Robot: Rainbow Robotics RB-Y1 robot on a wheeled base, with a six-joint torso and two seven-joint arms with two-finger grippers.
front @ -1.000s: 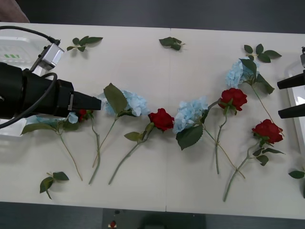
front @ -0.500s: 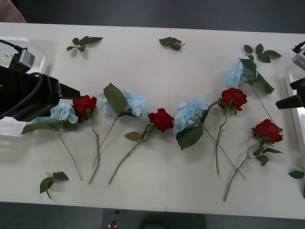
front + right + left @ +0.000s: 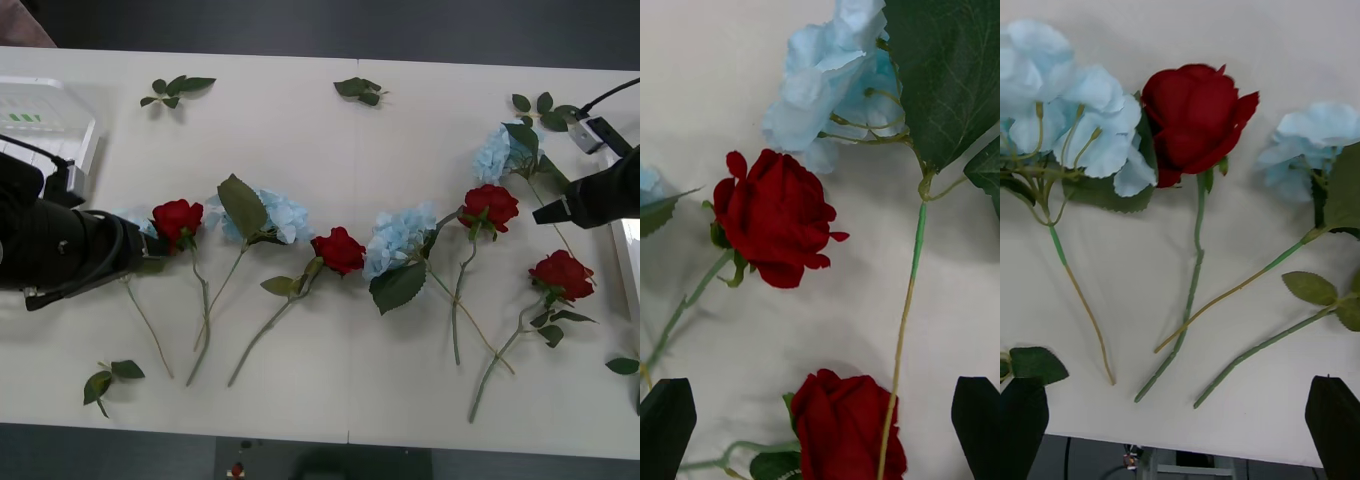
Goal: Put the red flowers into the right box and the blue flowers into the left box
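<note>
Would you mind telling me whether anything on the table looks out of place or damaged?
Nothing looks damaged. Loose leaf sprigs lie scattered around the table, detached from any stem. The red flowers and blue flowers lie unsorted in a row.

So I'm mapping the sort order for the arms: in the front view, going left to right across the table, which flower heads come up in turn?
Red rose → blue hydrangea → red rose → blue hydrangea → red rose → blue hydrangea → red rose. The blue cluster at the far left sits under the left arm, so it's left out.
</note>
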